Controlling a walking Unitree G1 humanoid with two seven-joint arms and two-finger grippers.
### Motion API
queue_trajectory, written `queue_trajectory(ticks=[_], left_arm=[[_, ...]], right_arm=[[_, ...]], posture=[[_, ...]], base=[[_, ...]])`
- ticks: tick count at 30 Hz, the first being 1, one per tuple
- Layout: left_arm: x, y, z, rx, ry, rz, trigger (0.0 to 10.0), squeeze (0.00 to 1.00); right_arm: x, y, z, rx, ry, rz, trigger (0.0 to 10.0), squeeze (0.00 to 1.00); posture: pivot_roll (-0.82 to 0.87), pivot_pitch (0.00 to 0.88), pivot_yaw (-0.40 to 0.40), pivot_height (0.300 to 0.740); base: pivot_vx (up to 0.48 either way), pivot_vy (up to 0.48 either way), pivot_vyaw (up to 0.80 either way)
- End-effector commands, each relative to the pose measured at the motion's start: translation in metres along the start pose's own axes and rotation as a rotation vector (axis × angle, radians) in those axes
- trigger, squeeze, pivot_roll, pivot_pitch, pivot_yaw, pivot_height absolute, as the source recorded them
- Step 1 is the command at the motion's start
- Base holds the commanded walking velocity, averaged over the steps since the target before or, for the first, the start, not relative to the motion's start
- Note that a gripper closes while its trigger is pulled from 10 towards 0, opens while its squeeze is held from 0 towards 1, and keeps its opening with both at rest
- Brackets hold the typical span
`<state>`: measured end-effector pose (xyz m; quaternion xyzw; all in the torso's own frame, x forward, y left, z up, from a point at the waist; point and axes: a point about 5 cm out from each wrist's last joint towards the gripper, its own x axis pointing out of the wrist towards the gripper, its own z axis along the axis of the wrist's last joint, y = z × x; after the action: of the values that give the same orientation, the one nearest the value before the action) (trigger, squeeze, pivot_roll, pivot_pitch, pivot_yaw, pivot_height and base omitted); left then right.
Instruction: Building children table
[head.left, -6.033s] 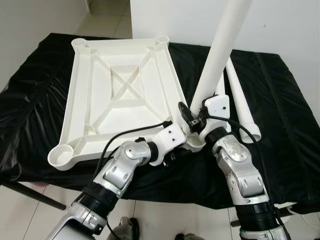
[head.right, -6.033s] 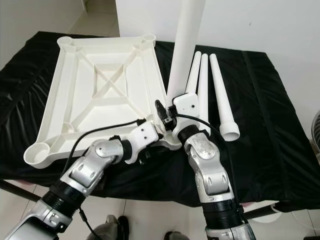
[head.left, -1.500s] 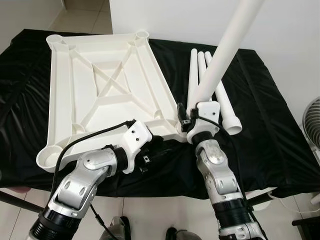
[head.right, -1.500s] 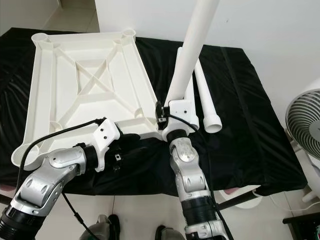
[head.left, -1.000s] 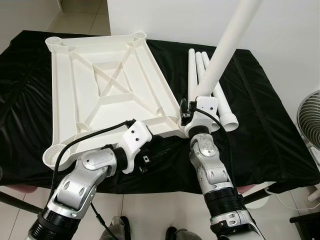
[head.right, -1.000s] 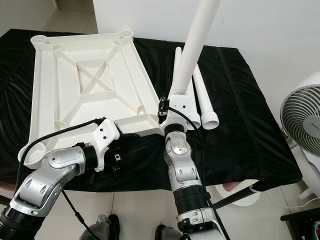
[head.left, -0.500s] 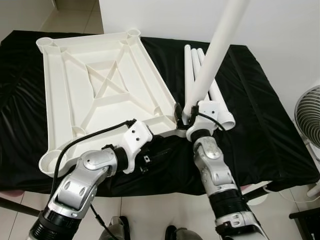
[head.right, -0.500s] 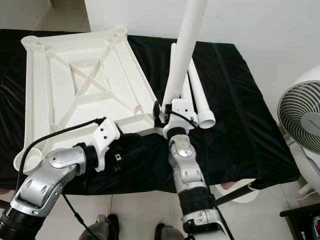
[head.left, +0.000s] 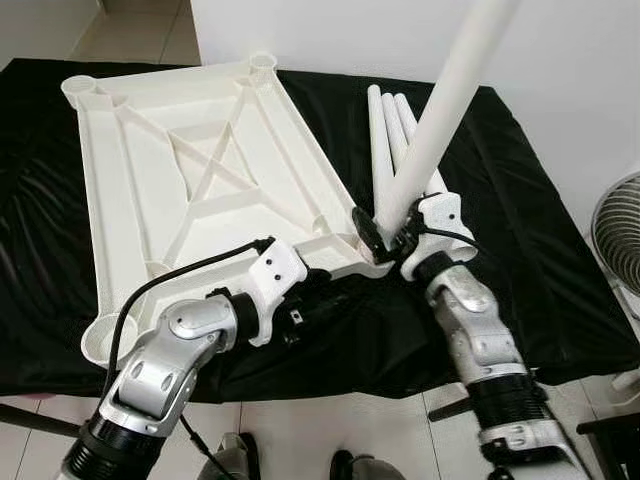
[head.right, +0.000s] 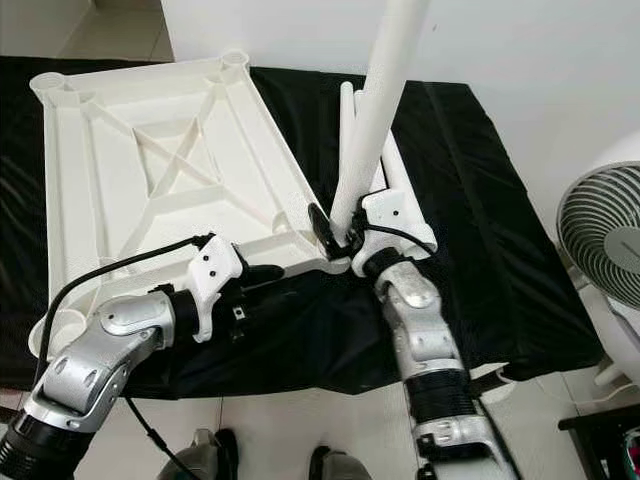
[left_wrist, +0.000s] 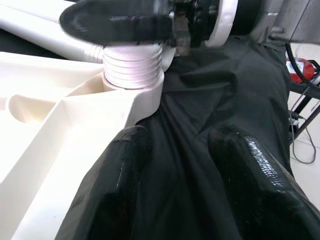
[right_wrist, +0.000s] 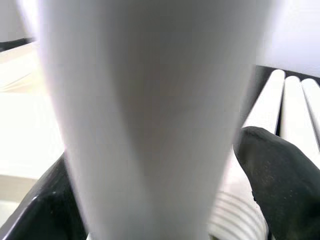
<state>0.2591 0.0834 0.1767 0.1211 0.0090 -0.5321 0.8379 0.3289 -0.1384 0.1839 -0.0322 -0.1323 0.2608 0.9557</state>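
Black-draped table (head.left: 560, 250), right fingers (right_wrist: 280, 165) gripping leg (head.left: 440, 120), left fingers (left_wrist: 125, 165) parted

The upright table leg (head.left: 445, 95) runs past the frame's top, so I cannot see its upper end. My right gripper (head.left: 385, 232) hides the leg's base. My right wrist view is mostly a blur of that leg. The fan (head.right: 603, 250) is cut off.

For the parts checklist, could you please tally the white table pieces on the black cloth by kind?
Table top, upside down: 1
Leg standing in the corner socket, held by the right gripper: 1
Loose legs lying on the cloth: 3
Total: 5
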Motion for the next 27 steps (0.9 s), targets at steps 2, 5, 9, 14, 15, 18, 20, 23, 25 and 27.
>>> queue_trajectory(ticks=[2, 5, 9, 14, 15, 18, 20, 23, 25, 27], left_arm=[[0.002, -0.001, -0.002, -0.007, 0.010, 0.013, 10.0, 0.00], [0.002, -0.001, -0.002, -0.007, 0.011, 0.013, 10.0, 0.00], [0.002, -0.001, 0.000, -0.005, 0.004, 0.019, 10.0, 0.00], [0.003, 0.000, 0.000, -0.010, 0.001, 0.026, 10.0, 0.00], [0.003, -0.001, -0.001, -0.010, 0.001, 0.026, 10.0, 0.00], [0.003, 0.000, 0.000, -0.009, -0.002, 0.029, 10.0, 0.00], [0.003, 0.000, 0.000, -0.008, -0.003, 0.031, 10.0, 0.00], [0.004, -0.001, 0.000, -0.008, -0.004, 0.030, 10.0, 0.00], [0.004, -0.001, -0.001, -0.009, -0.005, 0.029, 10.0, 0.00], [0.004, -0.002, -0.001, -0.010, -0.006, 0.027, 10.0, 0.00]], right_arm=[[-0.002, -0.002, -0.001, -0.002, 0.002, 0.041, 10.0, 0.00], [-0.006, -0.004, -0.004, -0.008, 0.042, 0.139, 10.0, 0.00], [-0.009, -0.011, -0.006, -0.030, 0.078, 0.206, 3.5, 0.00], [-0.010, -0.015, -0.005, -0.034, 0.077, 0.222, 0.0, 0.00], [-0.011, -0.017, -0.005, -0.035, 0.080, 0.219, 0.0, 0.00], [-0.014, -0.020, -0.006, -0.014, 0.084, 0.216, 0.0, 0.00], [-0.014, -0.020, -0.006, -0.017, 0.084, 0.202, 0.0, 0.00], [-0.014, -0.020, -0.008, -0.007, 0.089, 0.159, 10.0, 0.00], [-0.013, -0.020, -0.008, 0.003, 0.089, 0.138, 10.0, 0.00], [-0.012, -0.018, -0.010, 0.016, 0.098, 0.101, 10.0, 0.00]], posture=[[0.05, 0.152, -0.039, 0.740], [0.05, 0.152, -0.043, 0.740], [0.06, 0.150, -0.046, 0.740], [0.05, 0.147, -0.050, 0.740], [0.05, 0.144, -0.052, 0.740], [0.05, 0.139, -0.055, 0.740], [0.05, 0.135, -0.056, 0.740], [0.05, 0.131, -0.060, 0.740], [0.05, 0.129, -0.060, 0.740], [0.05, 0.128, -0.060, 0.740]], base=[[0.000, 0.000, 0.00], [0.000, 0.000, 0.00], [0.000, 0.000, 0.00], [0.000, 0.000, 0.00], [0.000, 0.000, 0.00], [0.000, 0.000, 0.00], [0.000, 0.000, 0.00], [0.000, 0.000, 0.00], [0.000, 0.000, 0.00], [0.000, 0.000, 0.00]])
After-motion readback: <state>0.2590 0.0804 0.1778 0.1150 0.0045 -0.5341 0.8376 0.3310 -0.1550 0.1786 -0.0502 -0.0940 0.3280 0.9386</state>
